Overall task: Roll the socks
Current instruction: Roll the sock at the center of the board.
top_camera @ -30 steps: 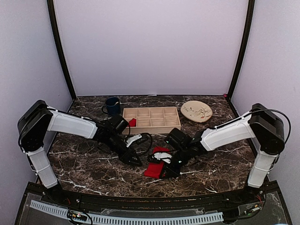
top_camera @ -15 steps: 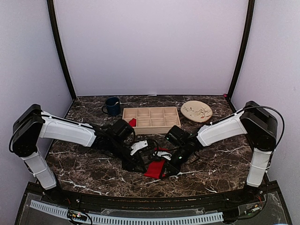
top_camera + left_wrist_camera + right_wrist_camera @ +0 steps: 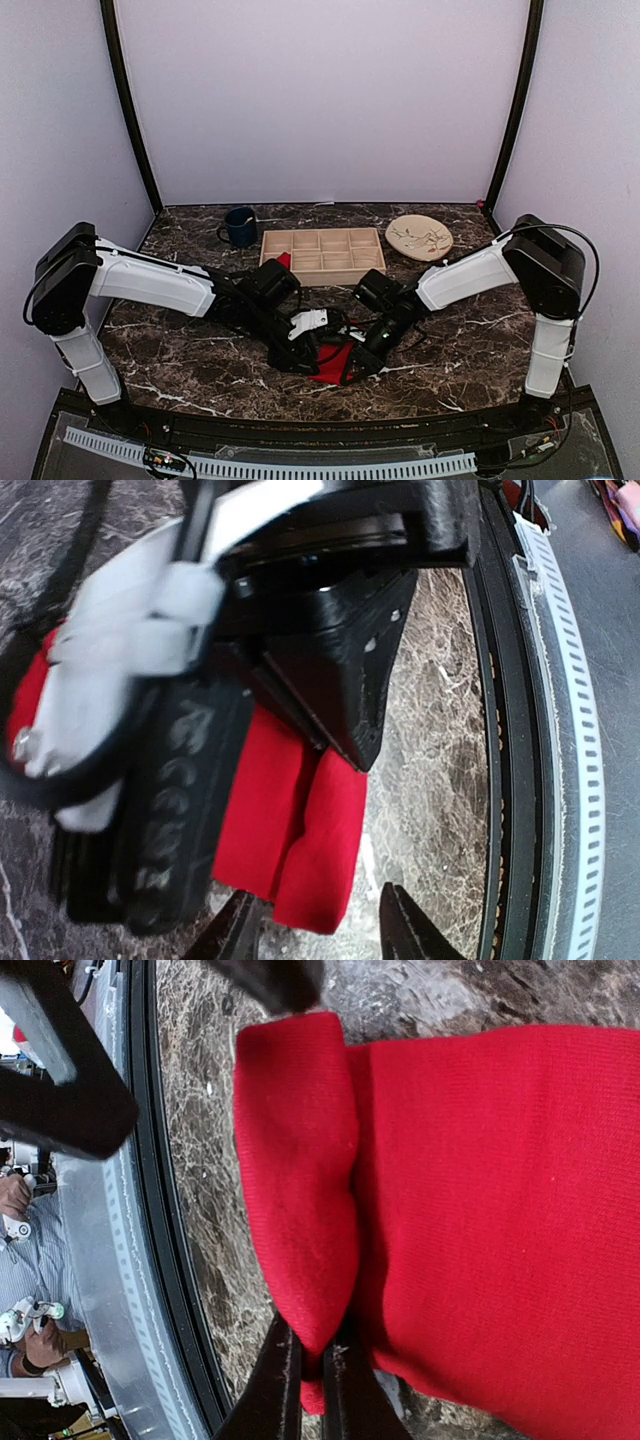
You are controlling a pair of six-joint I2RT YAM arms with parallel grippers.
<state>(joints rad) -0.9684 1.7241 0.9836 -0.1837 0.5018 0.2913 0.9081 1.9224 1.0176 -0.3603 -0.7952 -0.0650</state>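
Setting: a robotics lab test cell, not a home.

Evidence:
- Plain pale lilac panel walls (image 3: 320,100) close off three sides, framed by black vertical corner posts (image 3: 128,110).
- The dark brown marble-pattern tabletop (image 3: 170,355) carries a white-and-black left robot arm (image 3: 150,275) and a matching right robot arm (image 3: 470,283), both mounted at the near edge.
- A white slotted plastic cable duct (image 3: 270,467) runs along the front rail.
- The right wrist view catches a person in a pale striped shirt (image 3: 30,1260) just beyond the table edge.
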